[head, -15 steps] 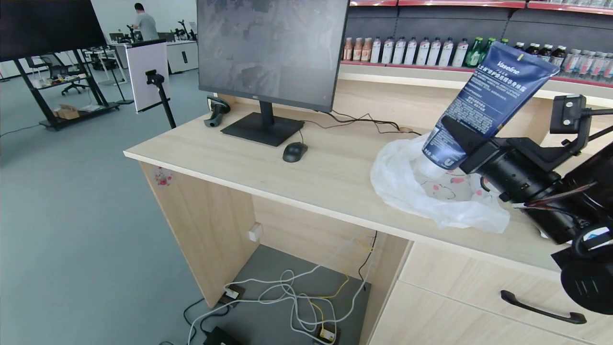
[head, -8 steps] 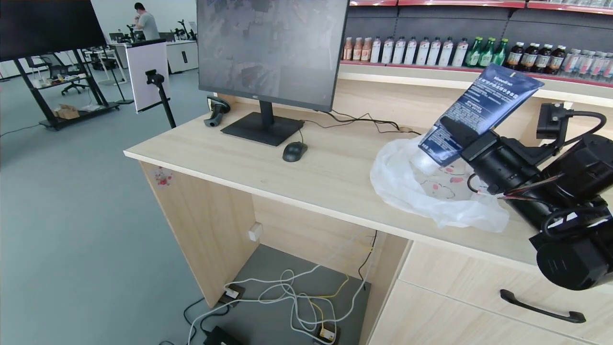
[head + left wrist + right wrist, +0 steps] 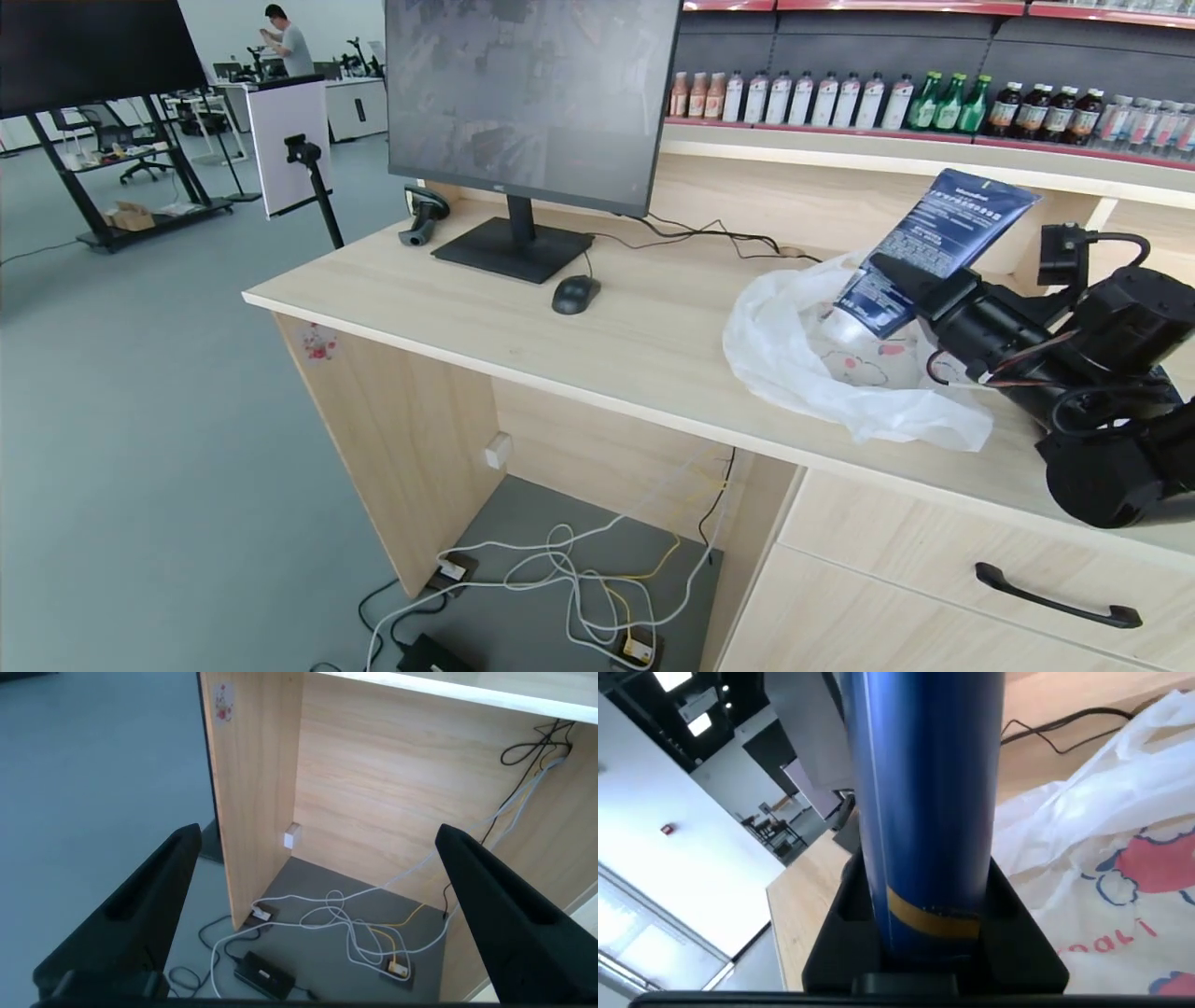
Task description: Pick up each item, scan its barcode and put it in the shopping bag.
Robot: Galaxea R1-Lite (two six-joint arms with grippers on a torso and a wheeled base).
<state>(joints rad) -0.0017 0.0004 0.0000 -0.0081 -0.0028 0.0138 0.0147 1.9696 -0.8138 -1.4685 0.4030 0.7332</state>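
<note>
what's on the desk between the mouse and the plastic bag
Nothing. In the head view, the stretch of desk between the mouse and the plastic bag is bare wood.

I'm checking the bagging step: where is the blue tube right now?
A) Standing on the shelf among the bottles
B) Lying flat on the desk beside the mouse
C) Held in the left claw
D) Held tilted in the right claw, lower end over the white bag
D: the right claw is clamped on the blue tube, which tilts with its lower end over the open white bag.
</note>
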